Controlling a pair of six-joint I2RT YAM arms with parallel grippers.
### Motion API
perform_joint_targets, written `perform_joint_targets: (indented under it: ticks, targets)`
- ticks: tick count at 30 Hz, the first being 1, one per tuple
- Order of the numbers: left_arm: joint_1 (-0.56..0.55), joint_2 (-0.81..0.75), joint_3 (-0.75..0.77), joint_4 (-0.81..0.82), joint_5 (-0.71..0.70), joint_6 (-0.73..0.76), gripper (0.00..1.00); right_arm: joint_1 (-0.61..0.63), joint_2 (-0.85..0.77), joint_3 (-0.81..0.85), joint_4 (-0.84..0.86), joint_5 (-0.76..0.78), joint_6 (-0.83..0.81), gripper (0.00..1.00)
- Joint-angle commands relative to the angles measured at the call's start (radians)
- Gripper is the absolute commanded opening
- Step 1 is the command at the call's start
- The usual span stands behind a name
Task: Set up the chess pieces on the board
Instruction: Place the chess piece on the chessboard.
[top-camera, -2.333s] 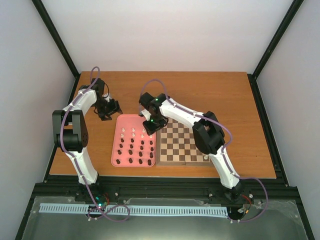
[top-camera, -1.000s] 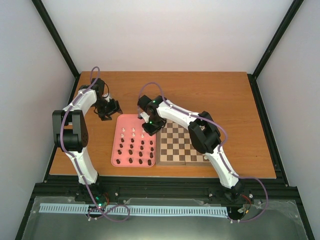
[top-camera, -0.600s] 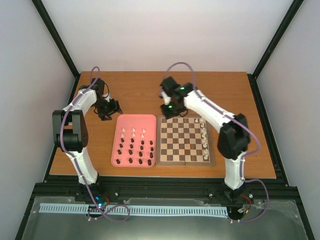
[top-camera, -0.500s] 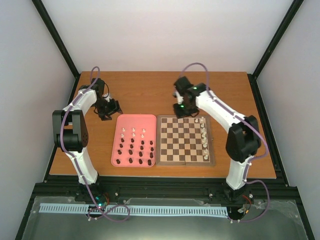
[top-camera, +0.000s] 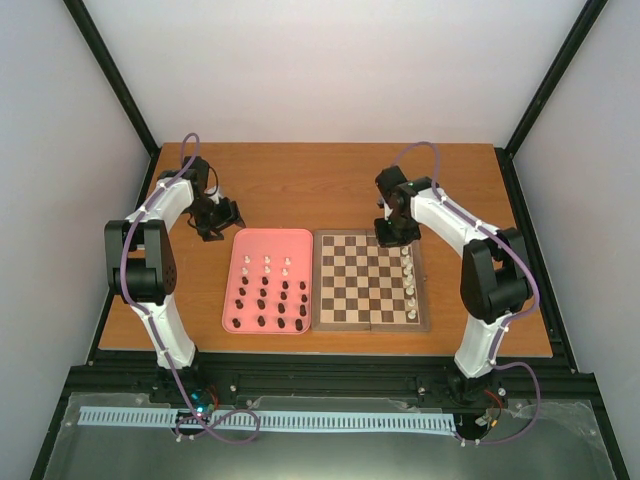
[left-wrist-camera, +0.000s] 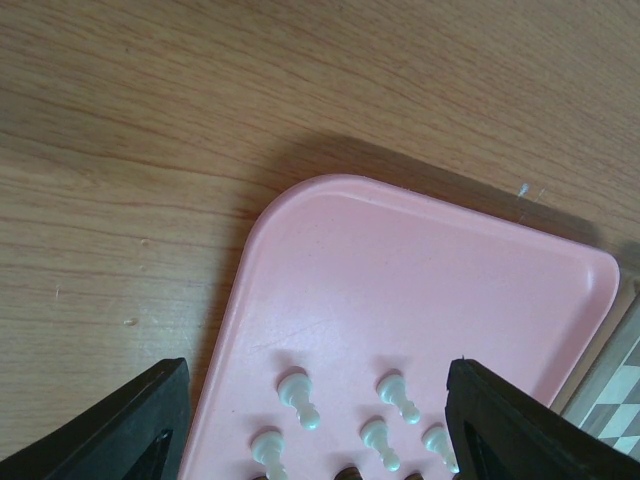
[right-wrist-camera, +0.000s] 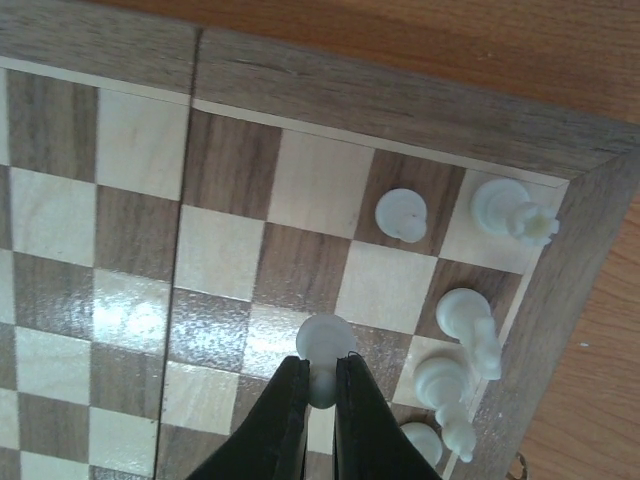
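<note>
The wooden chessboard (top-camera: 365, 320) lies right of the pink tray (top-camera: 268, 240). My right gripper (right-wrist-camera: 321, 375) is shut on a white pawn (right-wrist-camera: 322, 345), held over the board's far right corner (top-camera: 395, 238). A white pawn (right-wrist-camera: 401, 214) stands one column in from the right edge, with several white pieces (right-wrist-camera: 512, 215) along the edge column (top-camera: 408, 280). My left gripper (left-wrist-camera: 315, 420) is open over the tray's far left corner (top-camera: 215, 222). Below it stand white pawns (left-wrist-camera: 298, 396). Several white and dark pieces (top-camera: 282, 298) stand on the tray.
The orange-brown table (top-camera: 300, 180) extends behind the tray and board. Black frame posts (top-camera: 110, 75) rise at the back corners. The board's brown border (right-wrist-camera: 400, 110) runs along the far edge in the right wrist view.
My right arm has swung from the tray's right side across the board to its far right corner, carrying a white pawn. One white piece fewer stands on the tray. The left arm has not moved.
</note>
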Motion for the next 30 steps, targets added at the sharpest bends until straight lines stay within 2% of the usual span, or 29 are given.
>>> perform_joint_targets:
  ticks: [1,23,30]
  targets:
    - [-0.003,0.005,0.019,-0.006,0.0,0.017,0.79,-0.024,0.032,-0.019,0.023,0.04,-0.013,0.03]
    - [-0.002,0.019,0.034,-0.014,-0.001,0.019,0.79,-0.05,0.098,-0.026,0.032,0.026,-0.036,0.04]
    - [-0.003,0.017,0.033,-0.015,-0.002,0.018,0.79,-0.05,0.102,-0.03,0.031,0.019,-0.04,0.09]
